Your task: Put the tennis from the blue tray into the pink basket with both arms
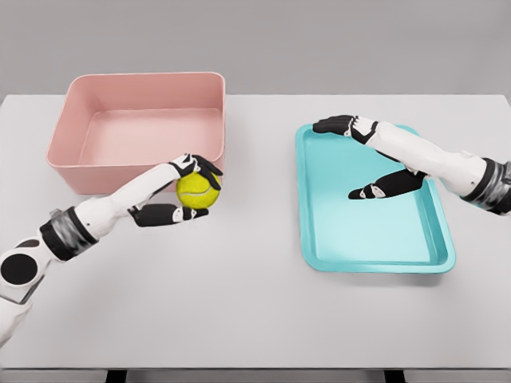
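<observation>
We are holding the tennis ball [197,191] in our left hand [185,195] — fingers arched over its top, thumb tucked beneath — just in front of the pink basket [72,128], near its front right corner. We judge the task well along: the ball is out of the blue tray [375,257], but it is not yet in the basket. Our right hand [369,159] is hovering over the tray with fingers spread, gripping nothing — what is left is the lift over the wall and the release.

Tennis ball [197,191] — yellow-green with a pale seam; basket [70,118] — pink; tray [375,250] — turquoise-blue; desk [239,303] was light grey; arms were white with black fingers [209,169].
</observation>
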Controlling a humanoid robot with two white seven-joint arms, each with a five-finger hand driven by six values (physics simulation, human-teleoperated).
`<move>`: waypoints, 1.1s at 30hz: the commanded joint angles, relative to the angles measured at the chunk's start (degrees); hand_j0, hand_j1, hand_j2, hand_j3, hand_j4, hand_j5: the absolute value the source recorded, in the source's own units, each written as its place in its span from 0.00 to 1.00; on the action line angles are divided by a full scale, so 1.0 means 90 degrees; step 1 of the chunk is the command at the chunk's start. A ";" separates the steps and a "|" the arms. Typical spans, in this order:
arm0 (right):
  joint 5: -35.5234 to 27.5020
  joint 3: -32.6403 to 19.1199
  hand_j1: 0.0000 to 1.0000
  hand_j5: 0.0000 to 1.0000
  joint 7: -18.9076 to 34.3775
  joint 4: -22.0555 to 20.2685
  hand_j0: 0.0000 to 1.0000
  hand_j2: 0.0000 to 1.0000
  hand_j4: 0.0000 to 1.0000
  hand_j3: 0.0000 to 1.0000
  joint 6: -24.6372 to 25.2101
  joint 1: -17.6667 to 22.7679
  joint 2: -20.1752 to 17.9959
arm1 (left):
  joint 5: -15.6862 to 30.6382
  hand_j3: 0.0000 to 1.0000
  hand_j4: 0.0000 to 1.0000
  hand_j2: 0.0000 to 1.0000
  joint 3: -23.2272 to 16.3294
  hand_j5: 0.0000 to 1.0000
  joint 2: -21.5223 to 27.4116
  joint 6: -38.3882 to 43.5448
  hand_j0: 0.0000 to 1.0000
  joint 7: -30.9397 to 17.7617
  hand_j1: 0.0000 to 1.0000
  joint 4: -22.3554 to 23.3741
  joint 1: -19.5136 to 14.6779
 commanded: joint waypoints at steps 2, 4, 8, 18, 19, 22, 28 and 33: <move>-0.0052 0.0007 1.00 1.00 -0.0003 -0.0003 1.00 1.00 1.00 1.00 0.0018 0.0000 -0.0005 | 0.0151 0.34 0.34 0.34 0.0181 0.34 0.0004 -0.0004 0.34 0.0000 0.34 -0.0001 -0.0058; -0.0052 0.0007 1.00 1.00 -0.0003 -0.0003 1.00 1.00 1.00 1.00 0.0018 0.0000 -0.0005 | 0.0219 0.34 0.34 0.34 0.0210 0.34 0.0014 0.0006 0.34 0.0000 0.34 0.0009 -0.0176; -0.0052 0.0017 1.00 1.00 -0.0003 -0.0003 1.00 1.00 1.00 1.00 0.0018 -0.0010 -0.0005 | 0.0219 0.34 0.34 0.34 0.0591 0.34 0.0004 0.0084 0.34 0.0000 0.34 0.0067 -0.0205; -0.0052 0.0056 1.00 1.00 -0.0003 -0.0003 1.00 1.00 1.00 1.00 0.0018 -0.0010 0.0005 | 0.0180 0.33 0.33 0.33 0.0689 0.33 0.0004 0.0748 0.33 0.0000 0.33 0.0428 -0.0850; -0.0052 0.0076 1.00 1.00 -0.0003 -0.0003 1.00 1.00 1.00 1.00 0.0018 0.0000 0.0005 | 0.0180 0.33 0.33 0.33 0.0679 0.33 0.0004 0.0797 0.33 0.0000 0.33 0.0624 -0.0967; -0.0052 0.0085 1.00 1.00 -0.0003 -0.0003 1.00 1.00 1.00 1.00 0.0018 -0.0010 0.0005 | 0.0102 0.33 0.33 0.33 0.0660 0.33 -0.0191 0.0816 0.33 0.0000 0.33 0.1161 -0.1299; -0.0052 0.0095 1.00 1.00 -0.0003 -0.0013 1.00 1.00 1.00 1.00 0.0018 -0.0010 0.0005 | 0.0044 0.33 0.33 0.33 0.0581 0.33 -0.0318 0.1265 0.33 -0.0009 0.33 0.1922 -0.1689; -0.0052 0.0095 1.00 1.00 -0.0003 -0.0179 1.00 1.00 1.00 1.00 0.0018 -0.0010 0.0005 | -0.0034 0.34 0.34 0.34 0.0552 0.34 -0.0397 0.1490 0.34 -0.0019 0.34 0.2479 -0.1953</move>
